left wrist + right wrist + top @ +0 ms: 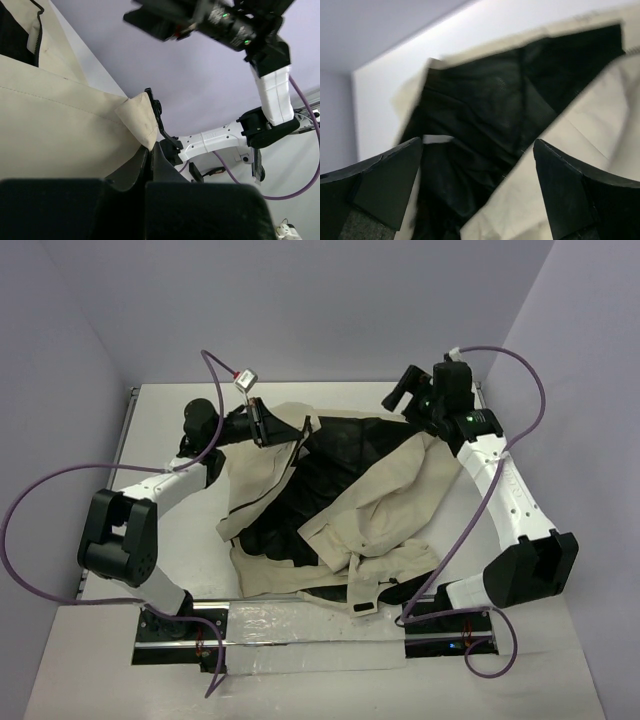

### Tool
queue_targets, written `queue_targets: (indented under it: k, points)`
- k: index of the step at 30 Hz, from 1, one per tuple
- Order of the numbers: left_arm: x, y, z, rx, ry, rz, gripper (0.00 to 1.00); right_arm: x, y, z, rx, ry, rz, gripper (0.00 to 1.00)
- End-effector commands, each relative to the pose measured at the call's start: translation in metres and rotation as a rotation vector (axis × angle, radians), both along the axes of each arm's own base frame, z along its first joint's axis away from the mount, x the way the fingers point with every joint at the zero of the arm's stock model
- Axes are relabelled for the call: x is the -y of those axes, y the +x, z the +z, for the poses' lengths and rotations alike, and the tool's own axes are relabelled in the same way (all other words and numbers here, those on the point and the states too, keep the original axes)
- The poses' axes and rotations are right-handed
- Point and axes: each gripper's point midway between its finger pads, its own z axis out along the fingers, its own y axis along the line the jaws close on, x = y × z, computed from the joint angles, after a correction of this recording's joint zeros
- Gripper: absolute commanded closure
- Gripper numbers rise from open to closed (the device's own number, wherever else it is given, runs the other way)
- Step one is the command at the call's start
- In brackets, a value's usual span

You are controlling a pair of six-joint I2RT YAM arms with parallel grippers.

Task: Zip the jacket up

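Note:
The beige jacket [370, 500] lies open and crumpled in the middle of the table, its black lining [330, 455] facing up. My left gripper [262, 423] is shut on a beige corner of the jacket [137, 117] at the far left edge and holds it raised. In the left wrist view the jaws are pressed together on the fabric [149, 157]. My right gripper [404, 392] is open and empty, held above the jacket's far right edge. In the right wrist view its fingers [385, 180] frame the black lining [485, 115] and beige fabric.
A zipper line [39, 27] runs along the beige panel in the left wrist view. Purple cables [530, 390] loop by both arms. Lilac-grey walls close the table on three sides. A shiny taped strip [300, 635] lies between the arm bases at the near edge.

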Motion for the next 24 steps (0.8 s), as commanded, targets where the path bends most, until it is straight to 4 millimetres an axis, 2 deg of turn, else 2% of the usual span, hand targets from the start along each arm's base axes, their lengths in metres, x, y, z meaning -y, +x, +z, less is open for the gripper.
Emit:
queue_targets:
  k: [1, 3, 6, 9, 11, 12, 14, 16, 18, 20, 22, 23, 24]
  points:
    - [-0.004, -0.002, 0.021, 0.078, -0.021, -0.001, 1.00, 0.056, -0.011, -0.059, -0.163, 0.043, -0.163, 0.06]
    - [-0.005, 0.003, 0.025, 0.099, 0.009, 0.038, 1.00, 0.083, -0.011, -0.074, -0.196, -0.073, -0.264, 0.10]
    - [-0.006, 0.007, 0.025, 0.135, 0.081, 0.044, 1.00, 0.093, -0.010, -0.087, -0.239, -0.163, -0.309, 0.10]
    - [-0.006, 0.012, 0.023, 0.113, 0.139, 0.057, 1.00, 0.099, -0.002, -0.112, -0.304, -0.114, -0.333, 0.06]
    - [-0.007, 0.015, 0.024, 0.124, 0.150, 0.077, 1.00, 0.105, 0.012, -0.123, -0.304, -0.033, -0.345, 0.00]
    - [-0.008, 0.016, 0.024, 0.122, 0.154, 0.091, 1.00, 0.100, 0.020, -0.132, -0.318, -0.005, -0.321, 0.00]
    - [-0.008, 0.017, 0.023, 0.117, 0.151, 0.095, 1.00, 0.102, 0.044, -0.134, -0.303, -0.016, -0.330, 0.00]
    - [-0.007, 0.014, 0.023, 0.109, 0.148, 0.070, 1.00, 0.105, 0.056, -0.141, -0.310, -0.020, -0.346, 0.00]
    - [-0.006, 0.014, 0.024, 0.104, 0.150, 0.056, 1.00, 0.105, 0.072, -0.155, -0.329, -0.013, -0.348, 0.00]
    - [-0.007, 0.015, 0.027, 0.118, 0.157, 0.076, 1.00, 0.102, 0.091, -0.160, -0.284, 0.018, -0.334, 0.00]
    - [-0.009, 0.019, 0.028, 0.130, 0.172, 0.096, 1.00, 0.096, 0.106, -0.162, -0.237, 0.052, -0.315, 0.04]
    - [-0.010, 0.021, 0.028, 0.131, 0.184, 0.105, 1.00, 0.095, 0.111, -0.165, -0.236, 0.053, -0.313, 0.12]
    - [-0.010, 0.022, 0.031, 0.139, 0.183, 0.108, 1.00, 0.094, 0.112, -0.172, -0.248, 0.052, -0.312, 0.13]
